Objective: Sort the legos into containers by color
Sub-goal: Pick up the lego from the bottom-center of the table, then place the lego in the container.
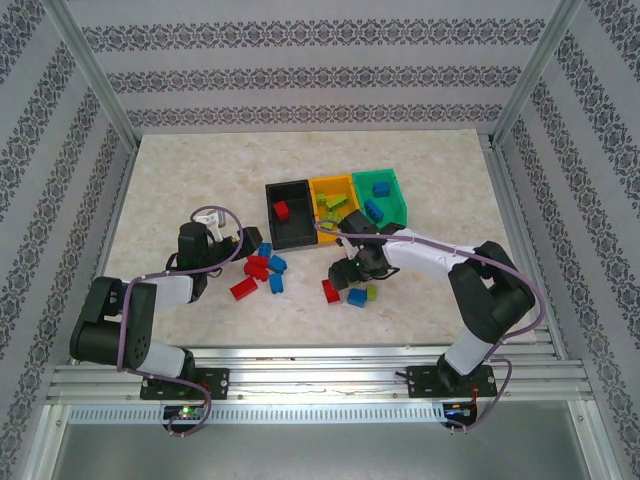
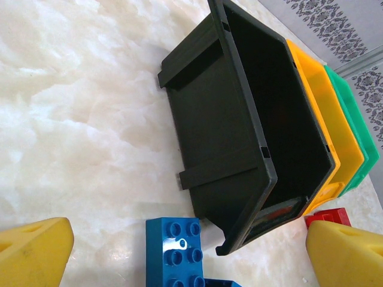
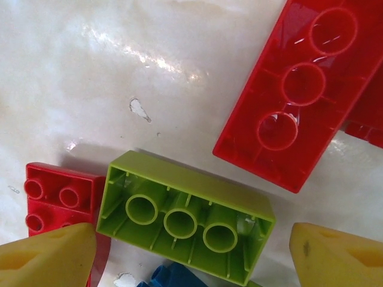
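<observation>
My right tool is open, an upturned lime brick lying ungripped between its fingers, a long red brick beside it on the bench. My left tool gapes wide, empty, a blue brick between its fingers. Beyond stand the black bin, orange bin and green bin, joined in a row
</observation>
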`<move>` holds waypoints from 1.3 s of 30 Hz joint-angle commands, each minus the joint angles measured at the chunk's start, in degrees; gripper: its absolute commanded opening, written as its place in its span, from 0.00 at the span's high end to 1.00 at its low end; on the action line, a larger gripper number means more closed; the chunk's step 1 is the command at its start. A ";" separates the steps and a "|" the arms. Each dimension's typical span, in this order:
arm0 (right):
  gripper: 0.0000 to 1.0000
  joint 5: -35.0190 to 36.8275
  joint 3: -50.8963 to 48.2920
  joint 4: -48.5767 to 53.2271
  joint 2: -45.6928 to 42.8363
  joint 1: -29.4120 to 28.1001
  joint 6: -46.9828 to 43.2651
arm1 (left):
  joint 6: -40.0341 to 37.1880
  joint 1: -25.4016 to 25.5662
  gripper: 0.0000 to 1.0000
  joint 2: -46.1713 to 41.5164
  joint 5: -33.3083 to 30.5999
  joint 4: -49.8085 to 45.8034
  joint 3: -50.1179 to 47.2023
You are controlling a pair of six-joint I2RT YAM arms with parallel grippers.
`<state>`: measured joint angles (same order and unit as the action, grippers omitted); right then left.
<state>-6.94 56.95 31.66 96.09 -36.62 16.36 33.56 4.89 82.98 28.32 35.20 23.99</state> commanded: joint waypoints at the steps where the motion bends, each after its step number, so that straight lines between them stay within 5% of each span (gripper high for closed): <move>1: 0.15 -0.15 0.27 -1.29 1.61 -0.73 1.48 | 0.78 0.52 0.00 -0.54 0.93 1.66 0.31; 11: 0.19 1.57 1.05 -1.96 4.65 -1.01 1.83 | 0.35 0.47 0.00 -2.01 0.55 0.83 0.27; 18: 0.41 2.11 1.25 -1.19 3.12 -0.85 1.19 | 0.36 0.46 0.00 -2.26 0.56 0.57 0.24; 28: 0.42 -1.37 7.31 -5.36 -3.87 4.38 1.31 | 0.63 0.49 0.00 -2.12 0.75 0.83 0.26; 35: 0.41 -1.54 20.46 -10.47 7.86 8.82 2.45 | -0.25 0.43 0.00 -2.53 0.09 -0.05 0.34; 39: 0.32 0.14 31.56 -7.37 16.87 9.12 0.54 | -0.57 0.47 0.00 -1.77 -0.23 -0.28 0.41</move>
<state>-8.12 83.68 23.16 109.12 -27.38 18.02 33.50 4.89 81.89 28.29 35.14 23.99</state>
